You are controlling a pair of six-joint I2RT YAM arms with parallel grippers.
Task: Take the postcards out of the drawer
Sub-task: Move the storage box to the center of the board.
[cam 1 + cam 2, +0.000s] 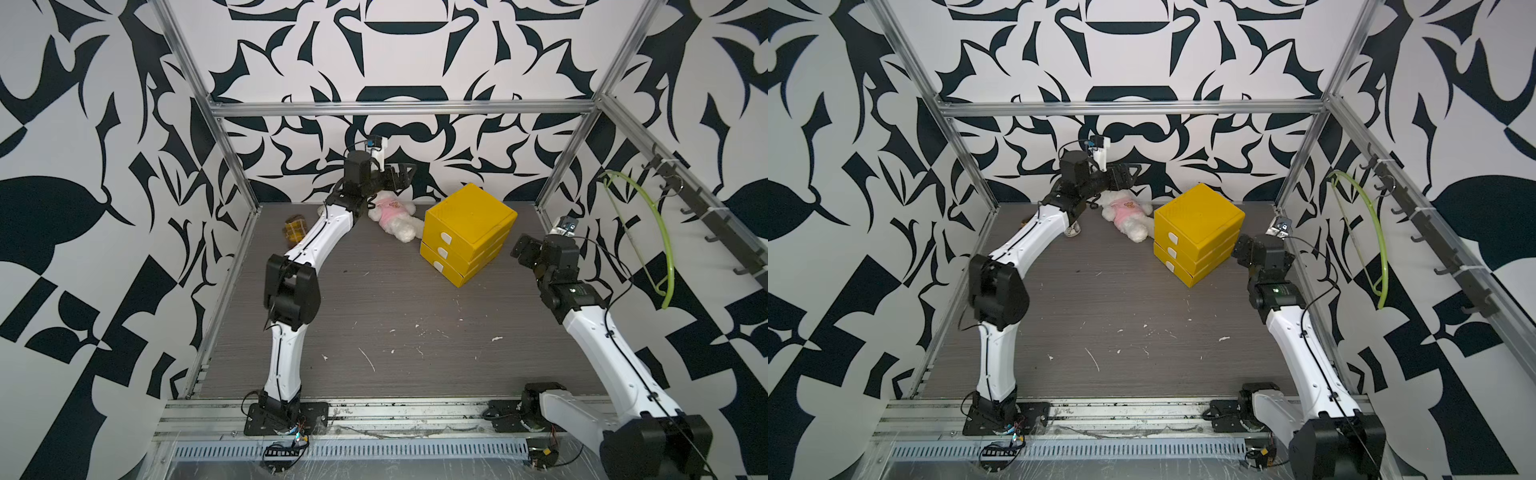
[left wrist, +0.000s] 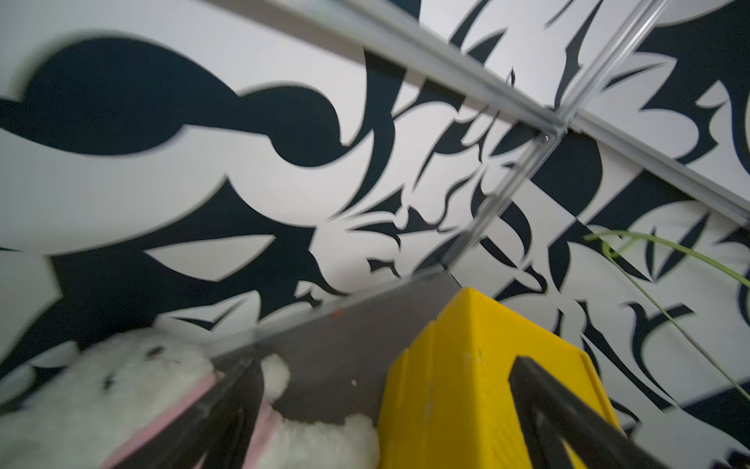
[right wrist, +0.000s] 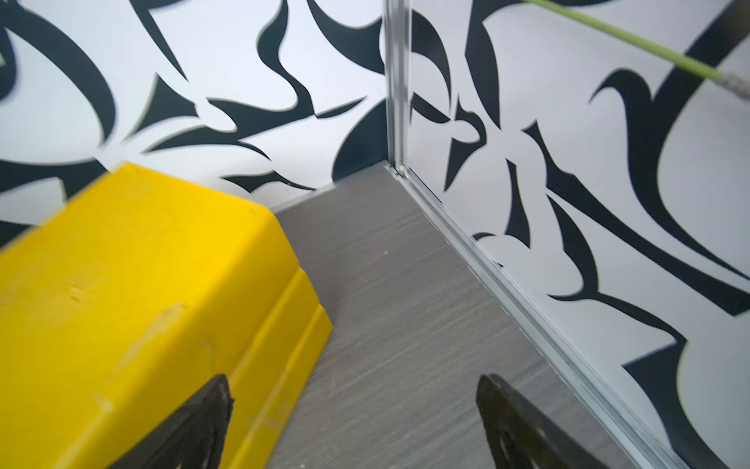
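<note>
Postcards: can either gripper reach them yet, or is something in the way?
No postcards show. All three drawer fronts of the yellow cabinet are shut, barring the way. The left gripper hangs open above the plush toy, the right gripper open beside the cabinet; neither is at a handle.

Open tabletop [image 1: 374, 299] before the yellow drawer unit [image 1: 469, 228]; plush toy [image 1: 392, 216] just beside it.

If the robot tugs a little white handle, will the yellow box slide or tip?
Probably slide: the box looks like light plastic and nothing visible fastens it to the table. Tipping seems less likely, as its base is broad, though the top handle sits high. It looks stiff, so it shouldn't bend.
</note>
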